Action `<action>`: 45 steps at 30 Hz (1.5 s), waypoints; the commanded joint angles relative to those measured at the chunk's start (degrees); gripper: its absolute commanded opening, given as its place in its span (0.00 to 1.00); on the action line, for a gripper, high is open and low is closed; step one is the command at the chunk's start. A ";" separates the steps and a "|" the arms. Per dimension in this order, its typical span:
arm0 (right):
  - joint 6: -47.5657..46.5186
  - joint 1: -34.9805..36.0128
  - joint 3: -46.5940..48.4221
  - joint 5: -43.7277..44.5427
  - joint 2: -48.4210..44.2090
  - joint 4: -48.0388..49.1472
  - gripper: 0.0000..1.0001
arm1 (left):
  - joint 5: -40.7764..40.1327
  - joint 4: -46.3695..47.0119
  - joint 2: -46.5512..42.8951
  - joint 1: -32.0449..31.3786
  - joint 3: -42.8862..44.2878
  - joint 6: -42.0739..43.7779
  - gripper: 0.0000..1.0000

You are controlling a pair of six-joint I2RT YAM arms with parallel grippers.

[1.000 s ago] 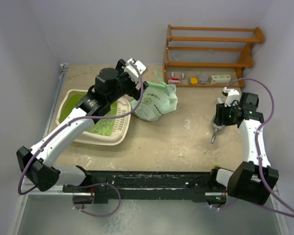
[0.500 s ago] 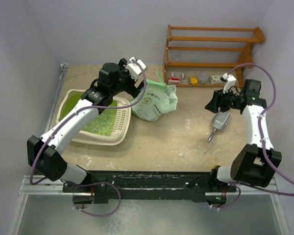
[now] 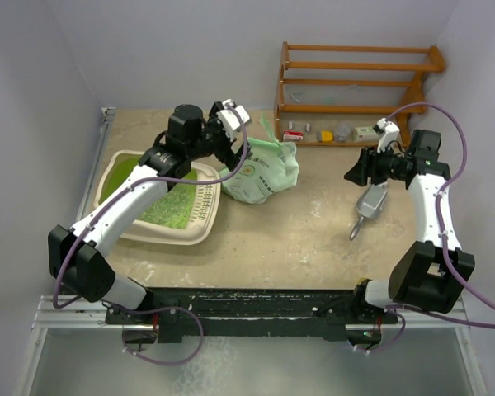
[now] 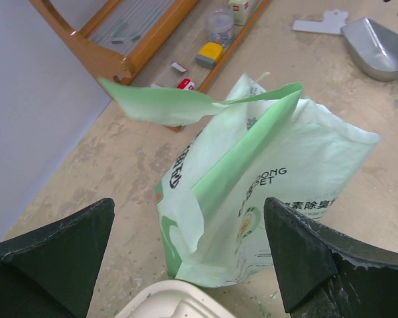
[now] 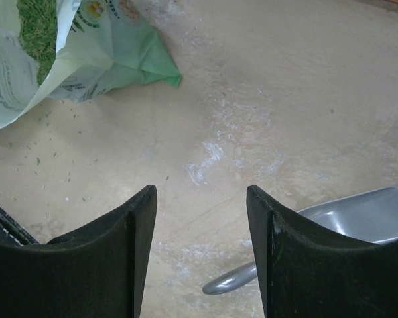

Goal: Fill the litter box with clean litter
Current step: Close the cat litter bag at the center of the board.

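My left tool [image 4: 189, 248] wide open, empty, at bag [image 4: 265, 192]; right tool [image 5: 202, 225] half open, empty, above scoop [image 5: 358, 218].
Litter box [image 3: 186, 238] on counter [image 3: 297, 239] beside bag; clean litter [image 3: 175, 210] loose, bag soft, probably heavy, pinch top flap.

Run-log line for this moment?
left gripper: open, empty, facing upright litter bag | right gripper: open, empty, beside metal scoop on table | litter box: beside litter bag

The litter box [image 3: 181, 237], a cream tray with rounded corners and a bright green inside, lies flat on the table's left side. Its slotted grille is at the right end. Green clean litter [image 3: 175, 213] partly covers its floor.
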 commanded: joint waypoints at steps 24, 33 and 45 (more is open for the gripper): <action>4.62 19.86 23.87 6.90 19.12 -6.25 0.60 | -1.10 -2.25 -5.90 7.05 -3.82 -7.48 0.03; 2.47 22.92 26.22 2.92 18.67 -6.86 0.59 | -2.51 -1.78 -7.57 7.05 -6.01 -9.28 0.03; -12.95 23.26 8.38 -3.40 11.01 6.56 0.63 | -5.89 -5.30 -7.98 12.21 -5.71 -8.64 0.03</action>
